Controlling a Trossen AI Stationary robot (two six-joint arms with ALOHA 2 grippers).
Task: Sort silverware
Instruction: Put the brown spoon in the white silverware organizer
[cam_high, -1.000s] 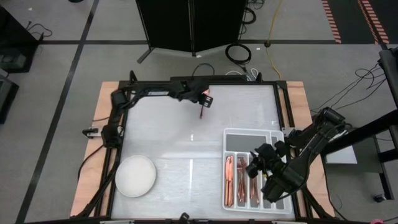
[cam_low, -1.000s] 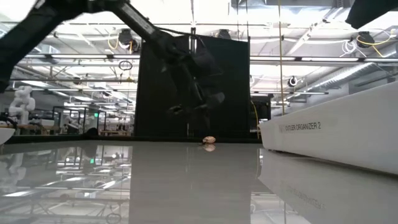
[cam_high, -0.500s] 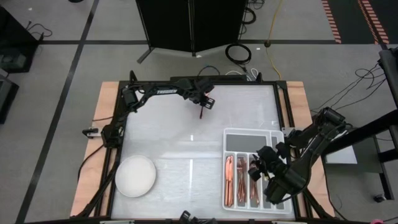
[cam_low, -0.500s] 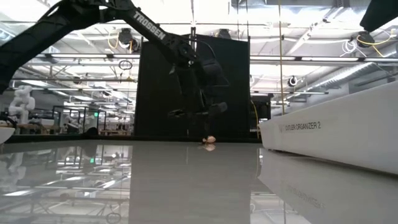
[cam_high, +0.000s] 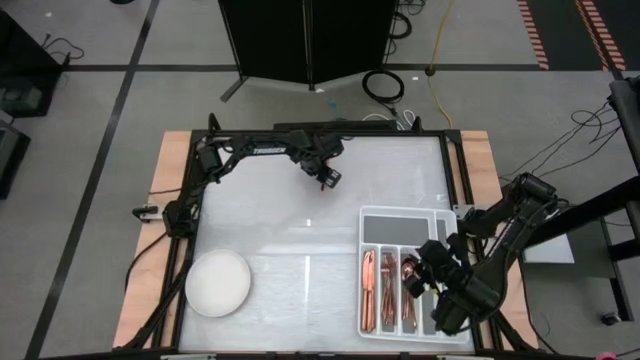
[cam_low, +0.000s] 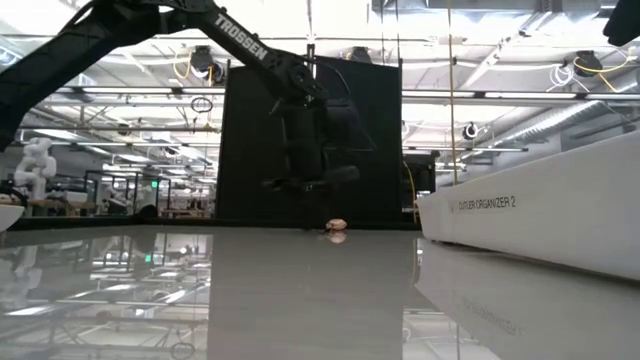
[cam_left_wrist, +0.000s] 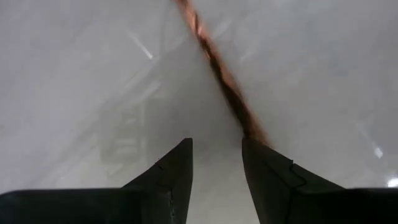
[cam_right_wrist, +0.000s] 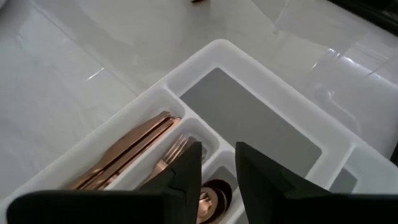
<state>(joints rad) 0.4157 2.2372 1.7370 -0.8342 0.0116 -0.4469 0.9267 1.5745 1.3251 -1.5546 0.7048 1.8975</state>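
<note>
Table (cam_high: 270, 220): white glossy top in a black frame, both arms over it

Left arm (cam_high: 250, 152) is stretched along the far edge; left gripper (cam_high: 326, 176) points down at the far middle of the table, directly above one loose copper piece (cam_left_wrist: 219, 67). In the left wrist view the fingers (cam_left_wrist: 168, 180) stand apart with a gap between them, nothing clamped; the copper piece lies on the table, running from just past one fingertip away across the surface. In the low view its end (cam_low: 337, 226) shows on the table just below the gripper. Can't tell whether it's a fork, knife or spoon

Right arm (cam_high: 505, 235) comes in from the right side; right gripper (cam_high: 420, 278) hangs over the divided tray (cam_high: 370, 218) at the near right. Right wrist view: fingers (cam_right_wrist: 186, 171) parted by a narrow gap, nothing between them, aimed down into the tray

White bowl (cam_high: 217, 283) at the near left, well apart from both grippers

Silverware (cam_high: 385, 292): most of it already sits in the tray's long slots, left slot holds long flat pieces (cam_right_wrist: 134, 146), the next one forks (cam_right_wrist: 166, 158), and a spoon bowl (cam_right_wrist: 214, 193) shows just below the right fingertips. The wide grey compartment (cam_right_wrist: 249, 121) at the tray's far end holds nothing
</note>
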